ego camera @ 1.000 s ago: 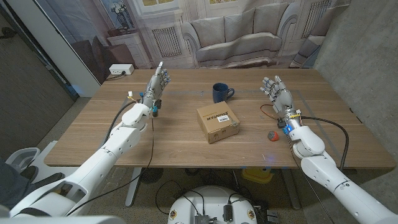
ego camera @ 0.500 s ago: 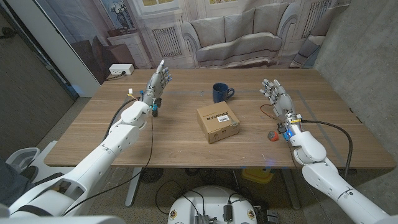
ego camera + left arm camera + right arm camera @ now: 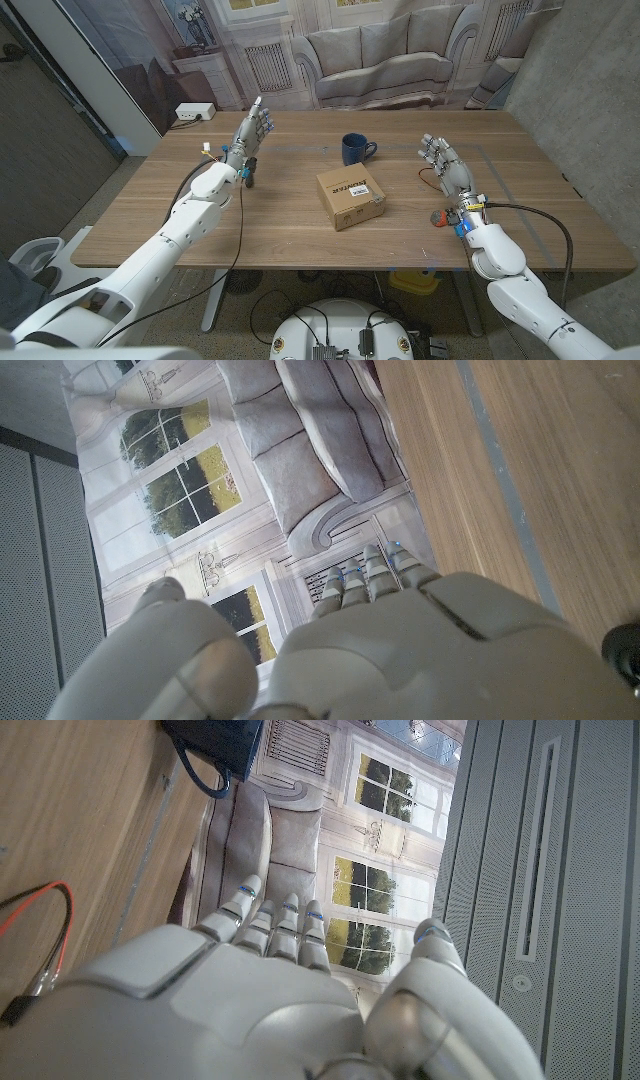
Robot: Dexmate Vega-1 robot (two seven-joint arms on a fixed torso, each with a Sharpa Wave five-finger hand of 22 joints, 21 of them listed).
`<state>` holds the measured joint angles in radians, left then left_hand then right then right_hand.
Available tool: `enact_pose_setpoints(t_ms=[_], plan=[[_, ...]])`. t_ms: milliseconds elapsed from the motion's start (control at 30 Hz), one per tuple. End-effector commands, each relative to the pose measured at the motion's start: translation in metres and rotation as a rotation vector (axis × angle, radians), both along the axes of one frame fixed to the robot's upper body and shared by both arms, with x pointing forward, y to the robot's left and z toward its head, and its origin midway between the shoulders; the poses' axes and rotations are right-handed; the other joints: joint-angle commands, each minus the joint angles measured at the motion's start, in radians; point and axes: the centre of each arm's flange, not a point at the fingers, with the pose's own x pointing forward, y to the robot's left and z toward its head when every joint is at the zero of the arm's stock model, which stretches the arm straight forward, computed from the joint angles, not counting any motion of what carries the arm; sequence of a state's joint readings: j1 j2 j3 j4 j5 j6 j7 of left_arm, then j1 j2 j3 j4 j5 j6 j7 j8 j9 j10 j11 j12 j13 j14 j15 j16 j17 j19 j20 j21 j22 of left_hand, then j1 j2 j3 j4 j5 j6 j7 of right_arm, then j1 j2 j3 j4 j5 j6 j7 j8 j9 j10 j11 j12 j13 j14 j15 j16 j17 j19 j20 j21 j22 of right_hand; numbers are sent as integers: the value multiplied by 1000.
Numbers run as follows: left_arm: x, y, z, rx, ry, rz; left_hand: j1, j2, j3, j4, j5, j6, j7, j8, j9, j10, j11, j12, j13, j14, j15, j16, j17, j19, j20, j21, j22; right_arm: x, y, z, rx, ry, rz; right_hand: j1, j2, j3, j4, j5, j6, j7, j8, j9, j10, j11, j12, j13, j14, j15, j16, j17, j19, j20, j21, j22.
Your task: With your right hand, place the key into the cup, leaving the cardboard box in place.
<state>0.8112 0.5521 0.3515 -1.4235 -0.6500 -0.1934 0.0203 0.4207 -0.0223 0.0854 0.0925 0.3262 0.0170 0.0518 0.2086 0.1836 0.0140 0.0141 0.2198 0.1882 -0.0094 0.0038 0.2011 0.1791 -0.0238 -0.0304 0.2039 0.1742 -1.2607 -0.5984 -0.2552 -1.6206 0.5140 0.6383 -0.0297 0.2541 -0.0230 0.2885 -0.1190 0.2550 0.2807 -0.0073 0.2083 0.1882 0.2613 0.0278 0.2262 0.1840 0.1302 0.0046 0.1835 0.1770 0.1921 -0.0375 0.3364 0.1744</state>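
The key [image 3: 438, 216], with a red tag, lies on the wooden table [image 3: 290, 230] near the front right, partly hidden by my right wrist. A dark blue cup [image 3: 355, 149] stands upright at the middle back; it also appears as the cup [image 3: 215, 740] beyond my right hand's fingers. The cardboard box [image 3: 350, 196] lies just in front of the cup. My right hand [image 3: 446, 165] stands open with fingers spread, beyond the key and right of the box, holding nothing. My left hand [image 3: 253, 128] is raised open at the back left.
A thin red and black wire [image 3: 428, 180] loops on the table beside my right hand, and the same wire [image 3: 40, 935] shows close to the hand. A printed sofa backdrop [image 3: 380, 50] stands behind the table's far edge.
My right arm has drawn back toward the table's near edge, so the hand now sits slightly closer to the key and the wrist covers more of it. Left arm, cup and box are still.
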Motion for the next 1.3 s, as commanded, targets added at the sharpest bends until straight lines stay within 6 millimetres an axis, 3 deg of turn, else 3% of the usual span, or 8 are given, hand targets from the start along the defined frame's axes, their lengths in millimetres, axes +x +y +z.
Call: enact_pose_setpoints(t_ms=[33, 800, 1067, 1167, 1300], plan=[[-1, -1, -2, -17, -8, -3, 7, -3, -1, -3, -1, 7, 2, 7, 5, 10, -5, 4, 3, 5, 3, 0, 4, 8, -18, 2, 3, -16, 1, -11, -12, -14, -19, 23, 15, 14, -9, -5, 17, -12, 10, 6, 12, -4, 8, 4, 10, -4, 6, 2, 11, -27, -5, 4], [-10, -6, 7, -6, -35, 17, 11, 1, -4, -4, -2, 16, 0, 7, 6, 17, -8, 3, 4, 11, 0, -2, 4, 8, -17, 0, 3, -40, 1, -29, -36, -58, -89, 113, 51, 46, -39, -21, 86, -87, 26, 8, 42, -34, 14, 4, 31, -23, 7, 0, 24, -26, -25, 5], [-17, -5, 10, -6, -44, 30, 13, 2, -6, -4, -3, 18, 0, 6, 6, 17, -11, 1, 4, 4, -1, -6, 4, 5, -17, -2, 4, -48, 0, -36, -18, -83, -109, 170, 71, 67, -51, -26, 124, -116, 33, 9, 63, -61, 20, 4, 44, -35, 8, 0, 32, -29, -35, 5], [-20, -5, 12, -1, -49, 36, 14, 3, -6, -4, -3, 20, -1, 6, 6, 17, -12, 0, 4, 4, -1, -6, 4, 5, -17, -2, 4, -51, -2, -39, -15, -93, -122, 218, 64, 75, -59, -31, 158, -134, 39, 9, 89, -100, 26, 4, 68, -38, 11, -1, 46, -25, -40, 6], [-23, -6, 13, 3, -53, 42, 15, 4, -7, -4, -3, 21, -2, 5, 6, 18, -14, 0, 4, 4, -1, -7, 4, 5, -16, -3, 4, -53, -3, -42, -10, -104, -137, 258, 53, 81, -62, -34, 195, -156, 47, 9, 106, -108, 29, 3, 86, -45, 11, -2, 63, -23, -43, 6]])
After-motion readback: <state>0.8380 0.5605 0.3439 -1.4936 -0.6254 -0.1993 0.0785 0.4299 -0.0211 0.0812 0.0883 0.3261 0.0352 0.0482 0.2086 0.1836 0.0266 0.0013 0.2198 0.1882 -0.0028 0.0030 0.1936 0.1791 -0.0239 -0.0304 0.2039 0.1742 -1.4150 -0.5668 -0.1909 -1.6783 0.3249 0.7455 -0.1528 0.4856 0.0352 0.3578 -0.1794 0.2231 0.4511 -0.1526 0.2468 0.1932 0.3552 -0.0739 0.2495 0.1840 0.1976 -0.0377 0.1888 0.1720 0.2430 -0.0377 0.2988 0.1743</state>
